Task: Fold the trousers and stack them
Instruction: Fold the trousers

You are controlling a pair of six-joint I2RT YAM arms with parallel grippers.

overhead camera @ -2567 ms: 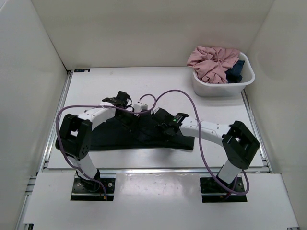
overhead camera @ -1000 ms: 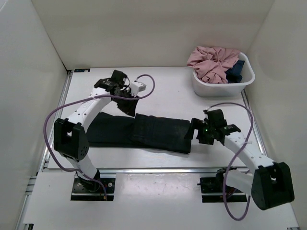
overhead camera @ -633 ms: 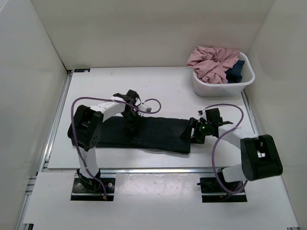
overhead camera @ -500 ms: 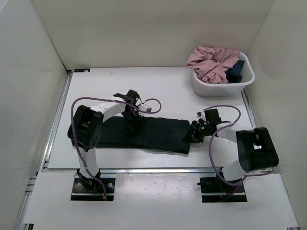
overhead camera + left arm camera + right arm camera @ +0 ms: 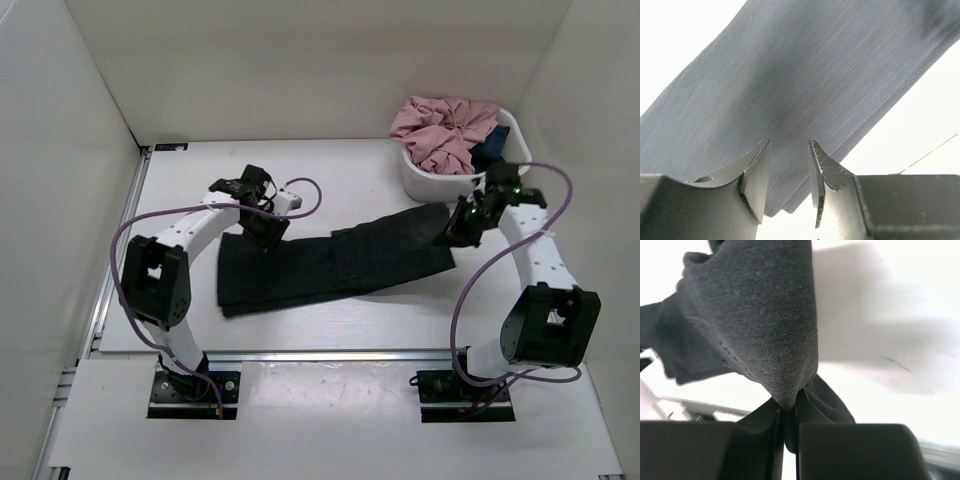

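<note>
The black trousers lie folded in a long strip, running diagonally from the near left to the far right of the table. My right gripper is shut on their right end and holds it raised beside the tub; in the right wrist view a bunched fold of the trousers hangs from the closed jaws. My left gripper is over the strip's far left edge. In the left wrist view its jaws stand open, with the trousers flat beneath and between them.
A white tub stands at the far right, holding a pink garment and a small dark blue cloth. White walls enclose the table on three sides. Purple cables loop off both arms.
My right gripper has pulled the trousers' right end up and far to the right, toward the tub. The strip now lies diagonally. My left gripper has shifted slightly back along the left edge.
</note>
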